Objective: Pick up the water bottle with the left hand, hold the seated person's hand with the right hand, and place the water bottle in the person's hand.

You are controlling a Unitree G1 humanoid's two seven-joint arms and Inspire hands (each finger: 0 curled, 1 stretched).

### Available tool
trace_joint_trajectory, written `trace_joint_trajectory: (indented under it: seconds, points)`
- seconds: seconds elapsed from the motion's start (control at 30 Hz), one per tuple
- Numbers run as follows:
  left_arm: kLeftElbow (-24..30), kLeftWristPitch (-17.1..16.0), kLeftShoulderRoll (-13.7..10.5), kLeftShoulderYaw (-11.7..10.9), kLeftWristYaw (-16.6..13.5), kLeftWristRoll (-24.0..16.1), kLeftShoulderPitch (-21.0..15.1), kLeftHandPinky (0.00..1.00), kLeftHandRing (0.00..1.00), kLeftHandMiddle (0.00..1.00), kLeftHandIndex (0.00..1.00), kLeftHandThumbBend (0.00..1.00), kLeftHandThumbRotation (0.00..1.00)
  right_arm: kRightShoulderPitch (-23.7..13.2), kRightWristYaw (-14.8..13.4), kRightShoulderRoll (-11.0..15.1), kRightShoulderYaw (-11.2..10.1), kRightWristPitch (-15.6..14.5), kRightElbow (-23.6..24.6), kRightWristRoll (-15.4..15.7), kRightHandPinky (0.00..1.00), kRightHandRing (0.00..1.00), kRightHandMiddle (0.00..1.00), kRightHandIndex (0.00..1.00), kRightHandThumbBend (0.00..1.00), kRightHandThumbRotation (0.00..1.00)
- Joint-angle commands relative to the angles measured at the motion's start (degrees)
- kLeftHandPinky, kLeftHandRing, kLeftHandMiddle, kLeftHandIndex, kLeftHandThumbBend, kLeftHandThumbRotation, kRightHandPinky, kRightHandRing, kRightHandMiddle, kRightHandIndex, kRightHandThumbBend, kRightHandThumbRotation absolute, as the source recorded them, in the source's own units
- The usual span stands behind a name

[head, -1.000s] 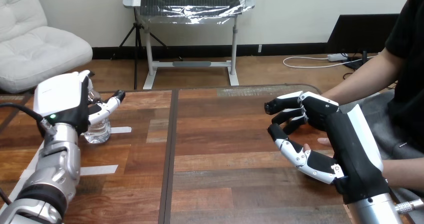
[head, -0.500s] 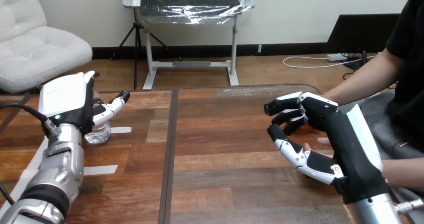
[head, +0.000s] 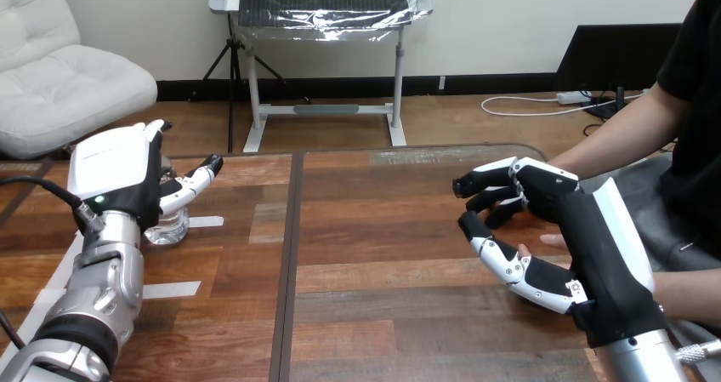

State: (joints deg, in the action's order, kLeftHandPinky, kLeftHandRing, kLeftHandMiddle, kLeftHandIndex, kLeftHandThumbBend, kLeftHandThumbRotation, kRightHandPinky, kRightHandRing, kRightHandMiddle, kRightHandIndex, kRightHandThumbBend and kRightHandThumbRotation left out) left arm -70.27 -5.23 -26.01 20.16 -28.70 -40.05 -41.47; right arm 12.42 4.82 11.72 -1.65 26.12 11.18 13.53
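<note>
The clear water bottle (head: 167, 227) stands at the table's left, and only its base shows below my left hand (head: 115, 173). That hand is open against the bottle's near side, with its thumb (head: 197, 180) stretched straight past the bottle to the right. At the right, my right hand (head: 587, 229) hovers over the table with its back facing right. The person's hand (head: 553, 241) lies on its palm side and is mostly hidden; whether it is held, I cannot tell. The person's forearm (head: 612, 135) comes in from the upper right.
White tape strips (head: 170, 289) mark the wooden table (head: 374, 254) near the bottle. A dark seam (head: 289, 263) runs down the table left of centre. The person's other arm (head: 689, 288) rests by the right edge.
My left hand has shifted a little to the right, closer around the bottle. My right hand has drifted slightly right and down.
</note>
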Motion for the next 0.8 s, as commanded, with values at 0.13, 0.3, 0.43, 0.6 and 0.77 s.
trace_joint_trajectory:
  seconds: [0.13,0.3,0.43,0.6,0.77]
  points:
    - [0.8,-0.8,-0.3,0.5,-0.8,0.4,-2.4,0.86,0.90,0.91,0.89,0.56,0.98,-2.2,-0.4,0.9,-0.9,0.8,3.3,-0.4,0.48,0.59,0.62,0.58,0.41,0.00]
    - [0.9,-1.2,-0.3,0.3,-1.1,0.6,-2.1,0.86,0.89,0.90,0.88,0.56,0.96,-2.3,-0.2,0.9,-1.0,0.7,3.3,-0.4,0.49,0.59,0.62,0.58,0.41,0.00]
    - [0.9,-1.0,-0.3,0.4,-1.4,0.6,-2.0,0.86,0.89,0.90,0.88,0.56,0.96,-2.3,-0.1,0.8,-1.0,0.7,3.4,-0.7,0.49,0.59,0.62,0.58,0.41,0.00]
    - [0.9,-1.7,-0.4,0.4,-3.0,0.5,-1.3,0.85,0.89,0.90,0.88,0.56,0.96,-2.4,-0.1,1.1,-0.9,0.5,3.6,0.2,0.49,0.60,0.62,0.58,0.41,0.00]
    - [0.8,-1.7,-0.3,0.4,-4.6,0.3,-1.2,0.86,0.90,0.91,0.89,0.57,0.96,-2.4,0.0,1.1,-0.9,0.8,3.4,0.1,0.51,0.61,0.62,0.58,0.40,0.00]
